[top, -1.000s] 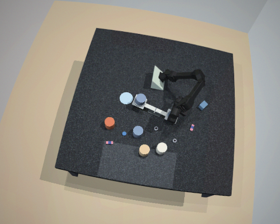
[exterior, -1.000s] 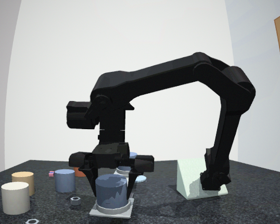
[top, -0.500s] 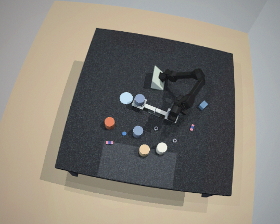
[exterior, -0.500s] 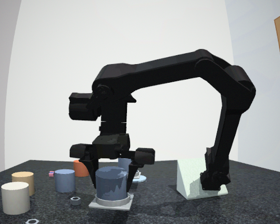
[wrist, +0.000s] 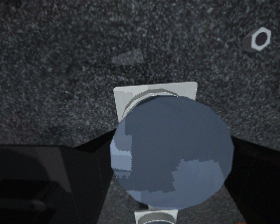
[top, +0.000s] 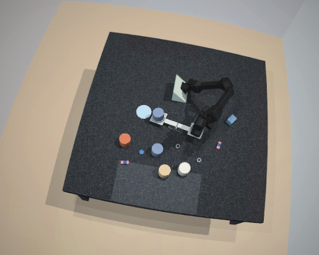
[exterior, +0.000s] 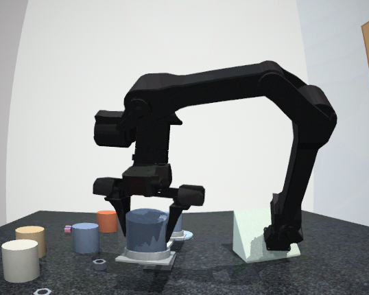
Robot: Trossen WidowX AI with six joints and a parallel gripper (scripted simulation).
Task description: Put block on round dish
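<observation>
My gripper [exterior: 147,237] [wrist: 160,131] is shut on the near blue-grey cup [exterior: 146,231] [wrist: 173,150], one finger on each side. The cup is upright, its foot at the ring of the near pan of the white balance [top: 184,128] [exterior: 125,258] [wrist: 186,89]; no gap shows under it. This pan stands raised above the table, the far one low. The identical far cup [top: 158,113] [exterior: 177,221] stands upright on the far pan. The round pale-blue dish [top: 143,111] [exterior: 188,235] lies just beyond that pan and bears nothing. No block shows under either cup.
A pale green wedge [top: 179,91] [exterior: 241,234] stands by the arm's base. Another blue cylinder [top: 157,149] [exterior: 86,238], an orange one [top: 124,140], a tan one [top: 164,171] and a white one [top: 184,169] stand apart. A hex nut [exterior: 99,264] and a blue block [top: 231,120] lie around.
</observation>
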